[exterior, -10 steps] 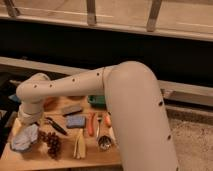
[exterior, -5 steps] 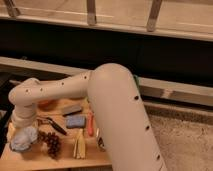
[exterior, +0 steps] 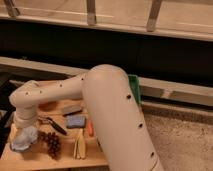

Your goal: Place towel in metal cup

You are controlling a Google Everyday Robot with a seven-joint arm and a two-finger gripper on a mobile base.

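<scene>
Over the last second the arm has swung left and sunk. The gripper (exterior: 23,130) now hangs at the lower left of the frame, just above the towel (exterior: 26,141), jaws spread wide and holding nothing, so we judge the grasp is about to begin. The arm's bulk now covers the metal cup, so we cannot place it. On the wooden table (exterior: 55,163) we count one towel, one blue sponge (exterior: 75,121), one bunch of grapes (exterior: 51,143) and one black-handled tool (exterior: 53,125).
</scene>
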